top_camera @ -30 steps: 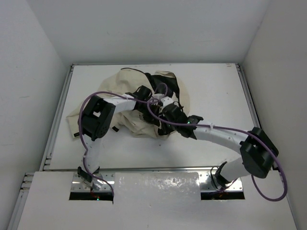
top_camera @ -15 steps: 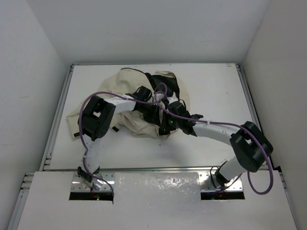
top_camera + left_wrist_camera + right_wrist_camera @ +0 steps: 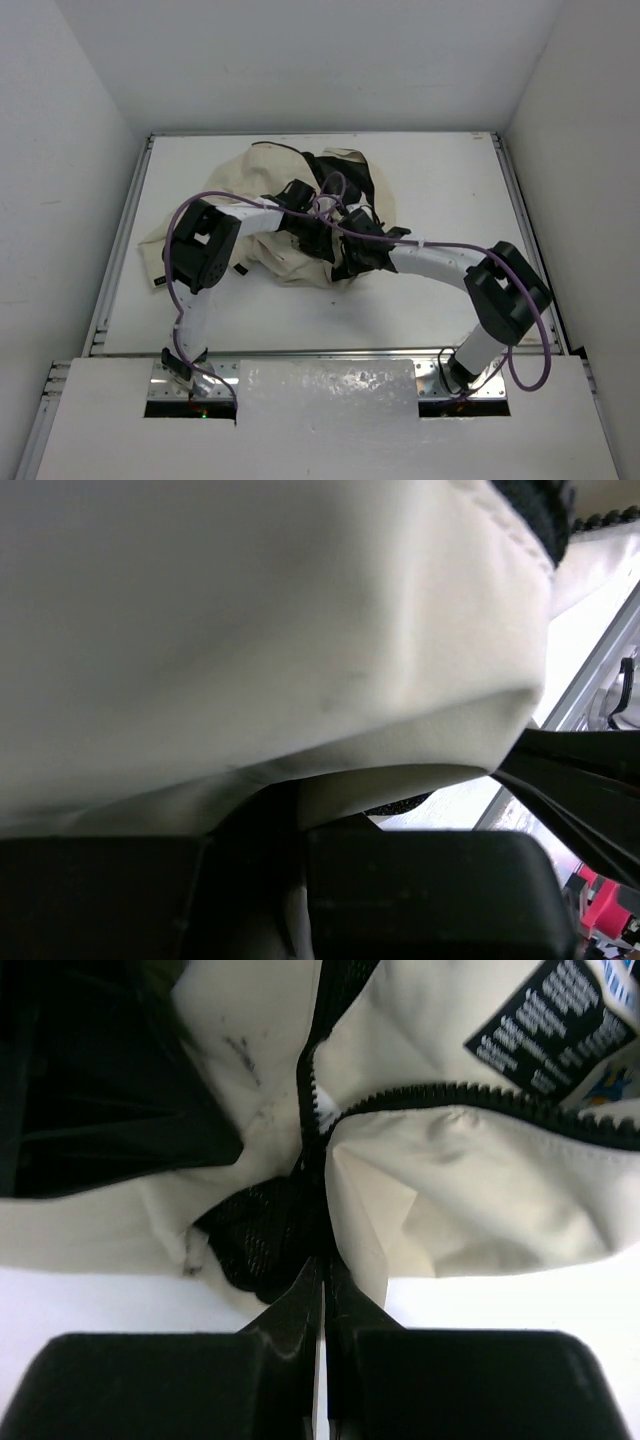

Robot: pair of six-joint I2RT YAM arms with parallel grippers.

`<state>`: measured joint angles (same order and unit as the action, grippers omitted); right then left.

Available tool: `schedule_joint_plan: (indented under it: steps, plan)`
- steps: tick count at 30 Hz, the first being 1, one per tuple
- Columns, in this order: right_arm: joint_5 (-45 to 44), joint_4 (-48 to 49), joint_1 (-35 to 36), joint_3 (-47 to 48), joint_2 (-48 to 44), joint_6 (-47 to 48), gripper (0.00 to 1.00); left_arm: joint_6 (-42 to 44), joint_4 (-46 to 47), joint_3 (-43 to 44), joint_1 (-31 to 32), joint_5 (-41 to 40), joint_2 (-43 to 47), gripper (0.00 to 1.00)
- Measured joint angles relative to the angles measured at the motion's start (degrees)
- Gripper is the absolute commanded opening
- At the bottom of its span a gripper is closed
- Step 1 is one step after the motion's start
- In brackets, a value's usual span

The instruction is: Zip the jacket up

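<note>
The cream-beige jacket (image 3: 275, 175) lies crumpled on the white table, left of centre, with its black lining (image 3: 340, 180) showing. My left gripper (image 3: 318, 234) reaches into the middle of it. In the left wrist view cream fabric (image 3: 250, 610) fills the frame, and my left gripper (image 3: 295, 880) is shut on a fold of it. My right gripper (image 3: 348, 262) is at the jacket's near hem. In the right wrist view my right gripper (image 3: 322, 1270) is shut on the black mesh edge (image 3: 265, 1240) where the dark zipper teeth (image 3: 450, 1095) run down.
A black care label (image 3: 555, 1020) is sewn inside the jacket. Purple cables (image 3: 210, 200) loop over both arms. Metal rails (image 3: 118, 250) line the table's left and right sides, and white walls stand close around it.
My right arm's elbow has swung left and toward the jacket, and its wrist has turned at the hem. The left arm and the jacket have hardly moved.
</note>
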<state>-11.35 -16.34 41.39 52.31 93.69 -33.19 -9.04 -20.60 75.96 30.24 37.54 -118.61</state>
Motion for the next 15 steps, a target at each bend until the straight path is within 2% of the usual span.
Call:
schedule_joint_plan:
  steps: [6, 15]
  plan:
    - [-2.7, 0.2, 0.4, 1.6, 3.8, 2.4, 0.00, -0.6, 0.0, 0.0, -0.3, 0.0, 0.0, 0.00]
    - [2.9, 8.1, 0.2, -1.0, 5.8, 2.6, 0.00, -0.9, 0.0, 0.0, -0.3, -0.1, 0.0, 0.00]
